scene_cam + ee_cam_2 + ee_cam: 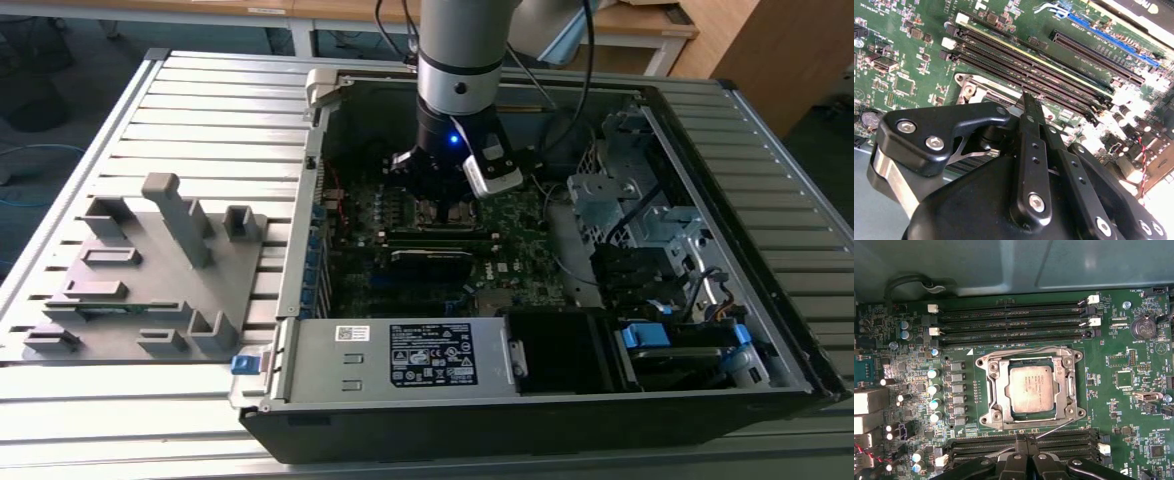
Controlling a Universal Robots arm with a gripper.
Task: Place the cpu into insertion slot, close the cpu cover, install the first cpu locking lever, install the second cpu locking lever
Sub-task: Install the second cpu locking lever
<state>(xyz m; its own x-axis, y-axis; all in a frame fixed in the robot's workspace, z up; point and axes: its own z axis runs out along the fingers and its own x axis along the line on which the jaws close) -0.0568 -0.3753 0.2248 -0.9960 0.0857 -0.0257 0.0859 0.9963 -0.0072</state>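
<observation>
While hanging low over the motherboard (1114,390) inside the open computer case (747,250) on the bench (200,110): claw (1026,439), fingers pressed together at the tips, just beside the socket's edge. Same closed pinch in the second wrist view (1026,97).

Seen in the first wrist view: cpu (1030,389) flat inside the insertion slot (1010,412), cpu cover (995,390) folded down around it, metal top showing through the window. One locking lever (1029,351) lying along the cover's far side, next to the memory slots (1014,322). Second lever (1054,429), a thin wire, running slantwise from the socket corner toward the claw tips. Cannot tell whether pinched between them or merely passing beside.

Risks, as judged from here:
- Slipping off the thin springy wire under load, letting it snap back upward.
- Pushing the wire down without swinging it sideways under its hook, so bending it or leaving the cover unclamped.
- Scraping the closed tips across the nearer memory slots or small board parts close by.
- Pressing unevenly on the cover and stressing the chip beneath.
</observation>
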